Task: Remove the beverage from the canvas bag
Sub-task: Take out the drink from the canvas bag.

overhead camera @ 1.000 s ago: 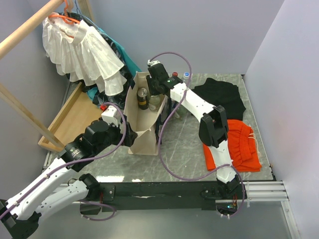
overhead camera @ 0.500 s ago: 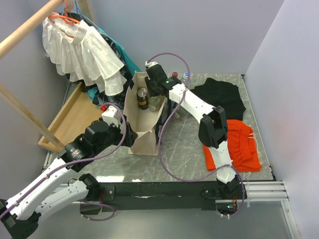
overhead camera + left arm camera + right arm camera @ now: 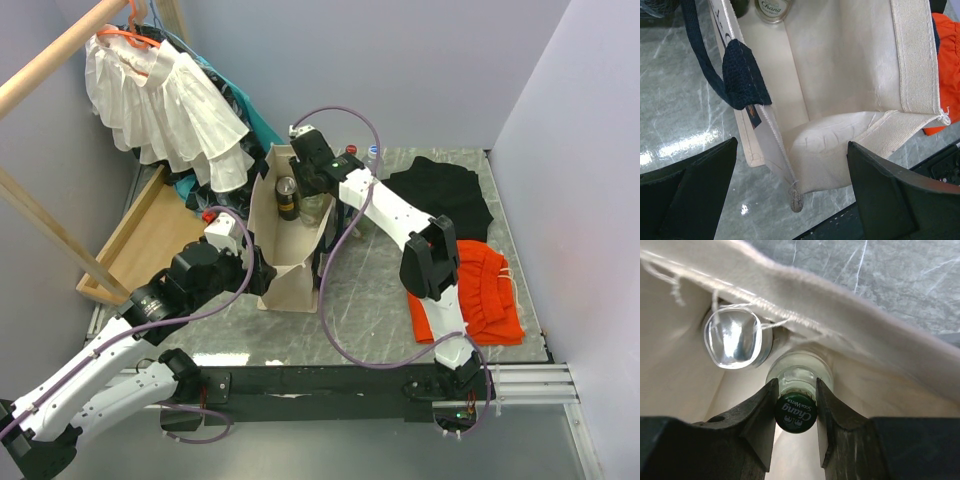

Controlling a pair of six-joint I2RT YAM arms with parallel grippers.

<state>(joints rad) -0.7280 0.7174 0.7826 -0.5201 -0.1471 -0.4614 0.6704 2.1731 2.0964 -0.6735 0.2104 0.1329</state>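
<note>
The green-capped bottle (image 3: pixel 796 420), standing inside the canvas bag (image 3: pixel 291 268) near its far end, is clamped at the cap by the right gripper (image 3: pixel 796 392), while the left gripper (image 3: pixel 791 150) is held wide open at the bag's near end.

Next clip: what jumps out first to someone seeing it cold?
The right gripper is inside the far end of the cream canvas bag at mid-table, jaws shut on the neck of a green-capped bottle. The left gripper sits open at the bag's near end, and a white ruffled garment hangs top left.
</note>
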